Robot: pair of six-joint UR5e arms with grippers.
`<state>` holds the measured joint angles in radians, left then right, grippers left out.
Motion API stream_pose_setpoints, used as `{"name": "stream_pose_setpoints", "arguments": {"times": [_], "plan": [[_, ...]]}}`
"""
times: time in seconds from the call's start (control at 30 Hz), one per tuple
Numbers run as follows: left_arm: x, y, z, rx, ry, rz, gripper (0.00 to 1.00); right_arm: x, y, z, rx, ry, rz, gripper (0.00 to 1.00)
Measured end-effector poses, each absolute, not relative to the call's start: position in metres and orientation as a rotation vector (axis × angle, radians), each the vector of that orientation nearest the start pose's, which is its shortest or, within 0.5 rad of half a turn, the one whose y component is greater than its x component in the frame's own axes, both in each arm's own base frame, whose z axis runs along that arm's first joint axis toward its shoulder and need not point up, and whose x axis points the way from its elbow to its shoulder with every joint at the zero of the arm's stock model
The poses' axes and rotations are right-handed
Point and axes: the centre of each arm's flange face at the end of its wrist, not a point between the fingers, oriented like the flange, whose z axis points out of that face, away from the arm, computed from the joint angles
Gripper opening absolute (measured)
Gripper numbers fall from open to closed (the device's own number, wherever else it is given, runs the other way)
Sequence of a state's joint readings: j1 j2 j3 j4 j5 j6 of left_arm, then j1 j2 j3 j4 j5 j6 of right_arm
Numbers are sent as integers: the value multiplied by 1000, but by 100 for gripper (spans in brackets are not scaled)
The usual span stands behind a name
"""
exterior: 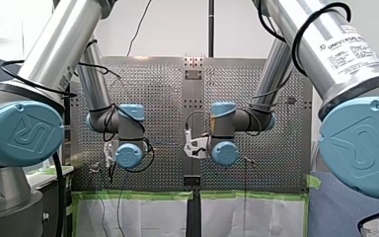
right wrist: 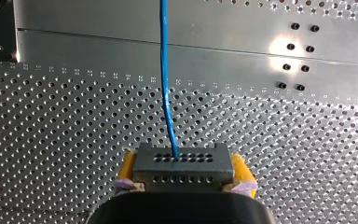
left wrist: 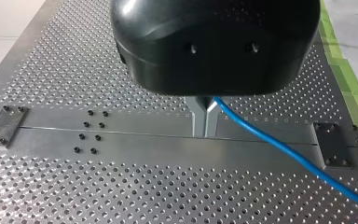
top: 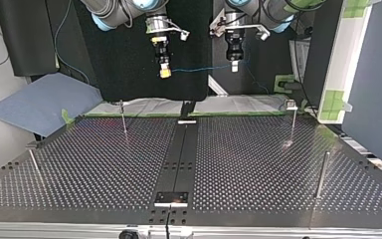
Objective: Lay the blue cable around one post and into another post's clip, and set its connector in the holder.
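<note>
My right gripper (right wrist: 184, 171): clenched on the connector (right wrist: 182, 162), blue cable (right wrist: 165, 84) running straight ahead. My left gripper (left wrist: 204, 115): pinching that cable, high above the desk (left wrist: 74, 186). I should hold the span taut descending toward a post (top: 124, 117).

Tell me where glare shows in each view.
Right wrist view: a bright glare patch on the table by the screw holes. Top view: a pale sheen at the foot of the far post at the view's right. Left wrist view: a bright highlight on the black gripper housing, at its upper left. Front view: highlight streaks along my left arm and my right arm.
</note>
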<state>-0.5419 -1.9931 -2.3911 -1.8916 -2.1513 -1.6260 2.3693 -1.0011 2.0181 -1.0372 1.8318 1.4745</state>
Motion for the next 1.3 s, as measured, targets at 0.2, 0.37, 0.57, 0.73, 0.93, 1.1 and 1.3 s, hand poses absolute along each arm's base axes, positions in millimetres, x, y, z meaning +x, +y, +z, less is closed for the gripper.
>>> {"name": "stream_pose_setpoints", "arguments": {"times": [0.2,0.37,0.57,0.73,0.93,1.1,1.3], "plan": [[289,-266,80,-77,1563,-16,0,457,-295,89,1593,-811,1542,0],[289,-266,80,-77,1563,-16,0,457,-295,89,1593,-811,1542,0],[282,-268,72,-59,1583,-38,0,463,-294,97,1582,-821,1558,0],[277,-269,66,-47,1600,-55,0,468,-290,102,1576,-868,1556,0],[276,-270,65,-45,1602,-57,0,464,-287,98,1605,-905,1506,0],[276,-270,65,-45,1602,-57,0,460,-284,94,1646,-915,1467,0],[276,-270,65,-45,1602,-57,0,456,-280,90,1697,-925,1418,0]]}}
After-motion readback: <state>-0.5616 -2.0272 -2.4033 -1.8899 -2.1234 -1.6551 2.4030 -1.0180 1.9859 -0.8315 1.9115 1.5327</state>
